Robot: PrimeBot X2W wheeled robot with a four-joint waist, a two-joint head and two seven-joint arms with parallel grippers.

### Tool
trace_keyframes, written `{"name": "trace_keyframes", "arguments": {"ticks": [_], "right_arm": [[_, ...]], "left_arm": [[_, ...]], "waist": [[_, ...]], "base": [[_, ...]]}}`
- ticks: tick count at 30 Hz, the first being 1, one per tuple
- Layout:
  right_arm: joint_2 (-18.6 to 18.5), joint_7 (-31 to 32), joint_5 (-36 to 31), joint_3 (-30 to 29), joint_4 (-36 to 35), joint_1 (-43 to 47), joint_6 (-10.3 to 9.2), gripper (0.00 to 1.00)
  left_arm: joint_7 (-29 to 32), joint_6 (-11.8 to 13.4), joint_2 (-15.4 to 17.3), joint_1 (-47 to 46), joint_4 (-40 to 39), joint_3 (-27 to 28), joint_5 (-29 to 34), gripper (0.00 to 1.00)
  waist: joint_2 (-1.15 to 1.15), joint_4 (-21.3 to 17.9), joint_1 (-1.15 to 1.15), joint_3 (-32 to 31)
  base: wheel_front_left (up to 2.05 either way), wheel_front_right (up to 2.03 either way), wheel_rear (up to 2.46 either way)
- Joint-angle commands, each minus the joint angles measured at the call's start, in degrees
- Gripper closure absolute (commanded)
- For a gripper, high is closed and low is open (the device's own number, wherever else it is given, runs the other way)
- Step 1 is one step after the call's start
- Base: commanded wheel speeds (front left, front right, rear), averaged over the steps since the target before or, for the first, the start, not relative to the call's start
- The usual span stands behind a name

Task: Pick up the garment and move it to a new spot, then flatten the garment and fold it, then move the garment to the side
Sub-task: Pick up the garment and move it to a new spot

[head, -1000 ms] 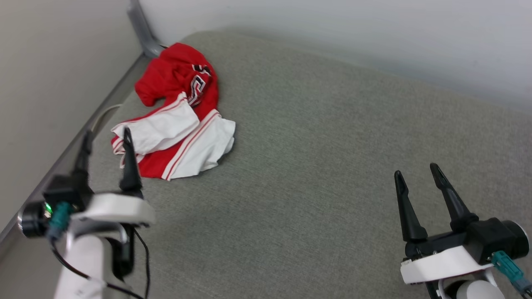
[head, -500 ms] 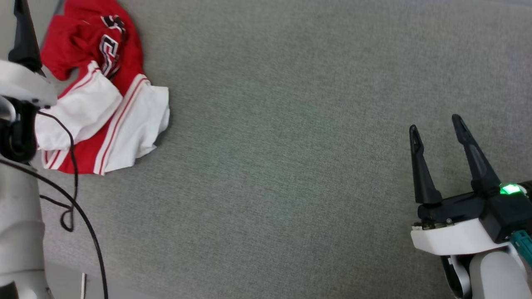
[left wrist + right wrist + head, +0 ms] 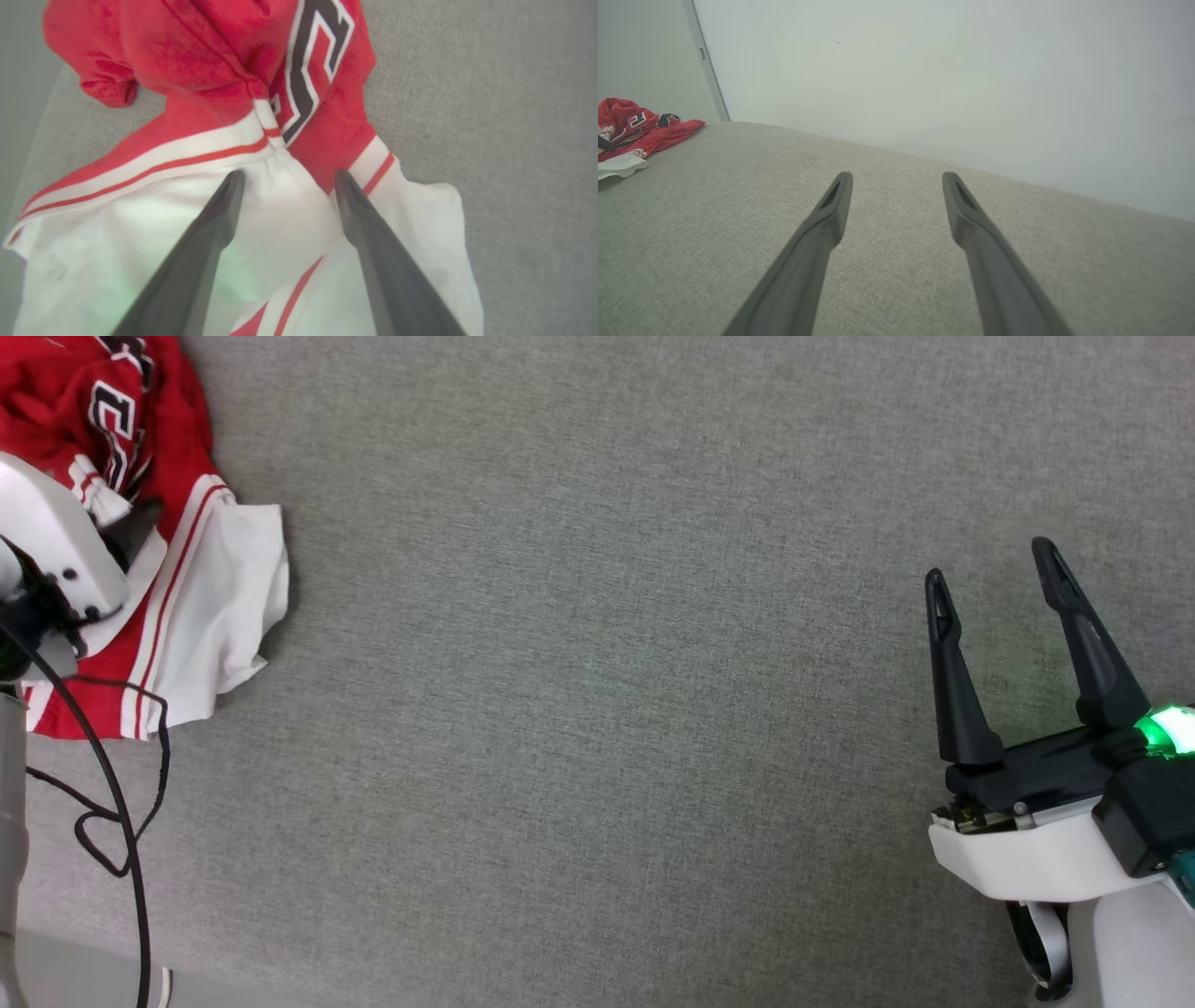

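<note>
The garment [image 3: 201, 607] lies crumpled at the far left of the grey cushioned surface [image 3: 597, 691], red with white sleeves and black lettering. In the left wrist view my left gripper [image 3: 287, 179] is open, its two dark fingers [image 3: 219, 219] straddling a bunched white fold of the garment [image 3: 196, 56], right on or just above the cloth. Its white wrist housing [image 3: 51, 546] covers part of the garment in the head view. My right gripper [image 3: 994, 574] stands open at the lower right, well away from the garment [image 3: 630, 123], with nothing between its fingers [image 3: 831, 214].
A black cable [image 3: 112, 784] loops down from the left arm over the surface's near left edge [image 3: 65, 975]. A pale wall [image 3: 924, 70] and a grey upright post [image 3: 707, 70] stand behind the surface.
The head camera has swung, shifting the whole picture. My left gripper has gone from beside the garment's near edge to over its white sleeve fold. The right gripper stays open.
</note>
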Motion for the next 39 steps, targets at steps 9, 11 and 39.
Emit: {"name": "trace_keyframes", "arguments": {"ticks": [9,11,39], "right_arm": [[-0.66,-0.16,-0.17,0.3,-0.64,-1.04,-0.04,0.0],[-0.7,-0.16,-0.03,0.43,-0.52,-1.09,-0.04,0.0],[0.67,-0.16,8.02,-0.76,2.7,1.74,-0.04,0.0]], "left_arm": [[10.19,0.1,-0.47,1.63,8.46,-7.67,-4.37,0.0],[9.87,0.09,-1.07,1.54,9.4,-8.77,-4.98,0.0],[-4.55,0.07,7.64,-10.46,-21.89,-29.66,-0.85,1.0]], "waist": [[0.0,-1.37,-0.01,2.96],[0.0,-1.56,-0.01,3.13],[0.0,-4.86,-0.01,-12.64]], "base": [[0.0,0.0,0.0],[0.0,0.0,0.0],[0.0,0.0,0.0]]}}
